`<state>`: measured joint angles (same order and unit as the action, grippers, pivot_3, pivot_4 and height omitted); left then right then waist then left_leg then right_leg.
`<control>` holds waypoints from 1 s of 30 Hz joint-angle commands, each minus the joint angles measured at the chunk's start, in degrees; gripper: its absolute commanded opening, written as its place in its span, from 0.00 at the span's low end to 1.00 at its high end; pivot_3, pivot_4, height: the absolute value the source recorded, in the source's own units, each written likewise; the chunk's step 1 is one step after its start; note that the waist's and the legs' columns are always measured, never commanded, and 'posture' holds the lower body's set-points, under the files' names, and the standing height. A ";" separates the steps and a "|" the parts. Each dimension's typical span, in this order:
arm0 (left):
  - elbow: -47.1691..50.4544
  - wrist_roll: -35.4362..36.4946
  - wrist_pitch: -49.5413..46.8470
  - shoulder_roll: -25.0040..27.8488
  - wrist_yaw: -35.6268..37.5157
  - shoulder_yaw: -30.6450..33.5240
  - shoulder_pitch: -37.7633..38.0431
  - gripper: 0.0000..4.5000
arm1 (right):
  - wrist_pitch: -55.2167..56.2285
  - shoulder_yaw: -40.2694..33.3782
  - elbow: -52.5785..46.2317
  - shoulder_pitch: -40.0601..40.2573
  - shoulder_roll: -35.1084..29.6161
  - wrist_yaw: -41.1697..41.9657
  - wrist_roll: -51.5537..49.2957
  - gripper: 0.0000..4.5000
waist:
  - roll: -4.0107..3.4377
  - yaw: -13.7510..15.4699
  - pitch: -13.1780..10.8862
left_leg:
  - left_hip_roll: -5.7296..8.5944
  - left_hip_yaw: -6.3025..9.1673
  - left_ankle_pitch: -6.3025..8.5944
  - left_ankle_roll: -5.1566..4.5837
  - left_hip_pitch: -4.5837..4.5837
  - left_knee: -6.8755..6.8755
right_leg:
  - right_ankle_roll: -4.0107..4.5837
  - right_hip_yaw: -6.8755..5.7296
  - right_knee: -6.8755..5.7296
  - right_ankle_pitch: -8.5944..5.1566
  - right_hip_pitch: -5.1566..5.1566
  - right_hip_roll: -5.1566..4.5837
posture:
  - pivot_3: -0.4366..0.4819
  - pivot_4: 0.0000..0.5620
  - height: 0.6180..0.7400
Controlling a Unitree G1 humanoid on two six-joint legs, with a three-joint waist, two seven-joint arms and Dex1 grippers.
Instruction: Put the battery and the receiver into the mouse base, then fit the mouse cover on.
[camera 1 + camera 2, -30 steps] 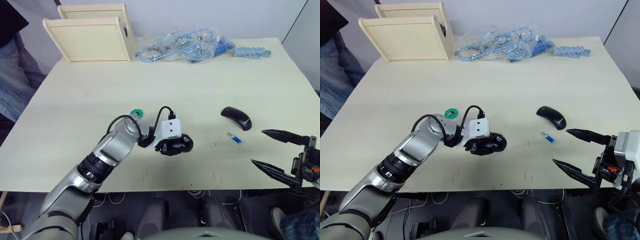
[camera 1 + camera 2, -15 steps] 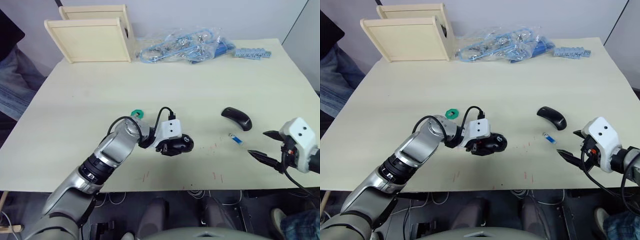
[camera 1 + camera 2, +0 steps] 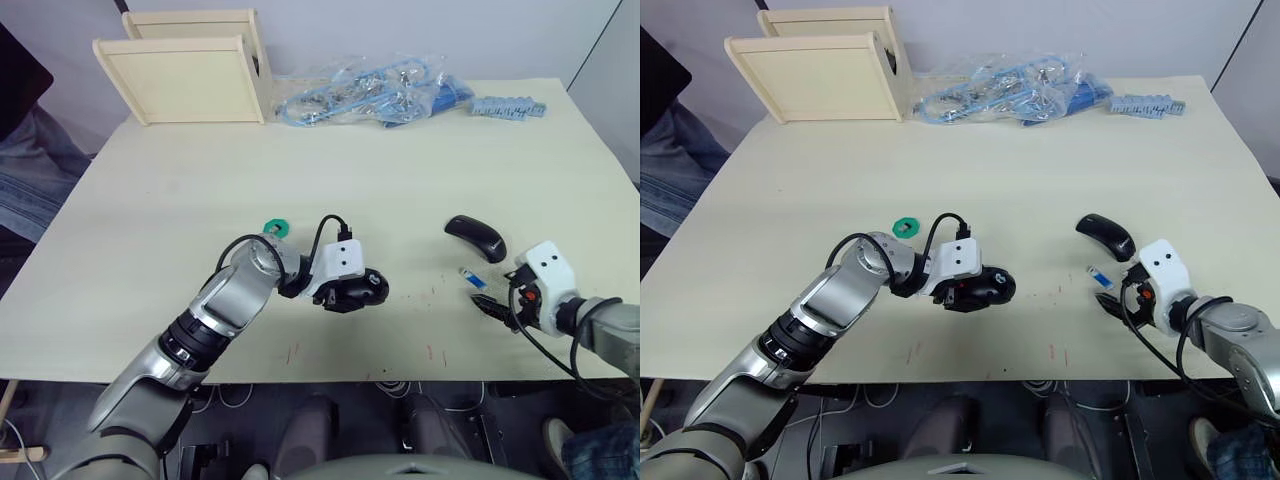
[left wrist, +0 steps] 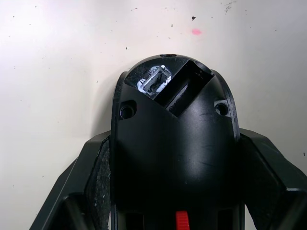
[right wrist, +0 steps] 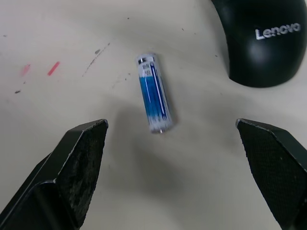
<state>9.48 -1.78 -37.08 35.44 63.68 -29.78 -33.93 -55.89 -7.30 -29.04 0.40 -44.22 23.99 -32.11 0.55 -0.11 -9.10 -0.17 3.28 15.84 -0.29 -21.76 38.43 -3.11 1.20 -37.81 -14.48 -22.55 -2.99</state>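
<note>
My left gripper (image 3: pixel 352 293) is shut on the mouse base (image 3: pixel 366 289), a black oval body resting on the table near the front middle. In the left wrist view its fingers (image 4: pixel 93 167) press both sides of the mouse base (image 4: pixel 175 139), and a small slot at the base's far tip is empty. The battery (image 3: pixel 471 277), a slim blue cylinder, lies flat on the table right of the base. My right gripper (image 3: pixel 493 305) is open just short of it, with the battery (image 5: pixel 154 92) ahead of its spread fingers (image 5: pixel 79 158). The glossy mouse cover (image 3: pixel 474 237) lies just beyond the battery.
A wooden box (image 3: pixel 185 70) stands at the back left. A clear bag of blue parts (image 3: pixel 370 92) and a blue strip (image 3: pixel 505 105) lie along the back edge. A green ring (image 3: pixel 275 229) sits behind my left wrist. A person's jeans (image 3: pixel 30 180) show at the left.
My right arm has swung in from the table's front right edge and lowered its open fingers towards the battery. The left gripper and the mouse base have stayed put.
</note>
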 commanded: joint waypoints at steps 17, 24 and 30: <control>-2.07 -2.02 -0.10 -0.51 -0.36 -3.82 3.20 0.66 | 8.18 2.28 -1.73 3.51 3.61 0.65 8.48 0.01 | -0.09 0.04 0.25 | 0.02 0.03 0.00 0.00 0.01 0.00 | -0.01 -0.03 0.00 -0.01 0.02 -0.02 | 0.48 0.27 1.00; -2.64 -1.96 0.79 -0.77 -0.56 -3.52 3.55 0.66 | 3.98 4.71 -12.94 1.64 -5.68 5.13 9.81 0.01 | -0.21 0.04 0.31 | 0.05 0.02 0.00 0.00 0.01 0.00 | -0.04 -0.02 0.00 -0.02 0.02 -0.04 | 0.48 0.27 1.00; -2.95 -2.01 1.10 -1.08 -0.48 -3.26 3.55 0.66 | -11.30 3.46 -17.89 -10.97 -6.09 8.32 -1.40 0.01 | -0.13 0.03 0.36 | 0.05 0.09 0.00 0.00 0.01 0.00 | -0.03 -0.08 0.06 -0.02 0.08 -0.05 | 0.48 0.27 1.00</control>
<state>8.93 -2.19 -35.44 34.78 63.32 -29.23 -32.72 -62.01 -2.08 -44.18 -6.28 -50.66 31.07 -28.74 0.42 -0.08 -8.73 -0.11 3.38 15.85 -0.30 -21.76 38.44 -3.14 1.12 -37.74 -14.51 -22.47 -3.04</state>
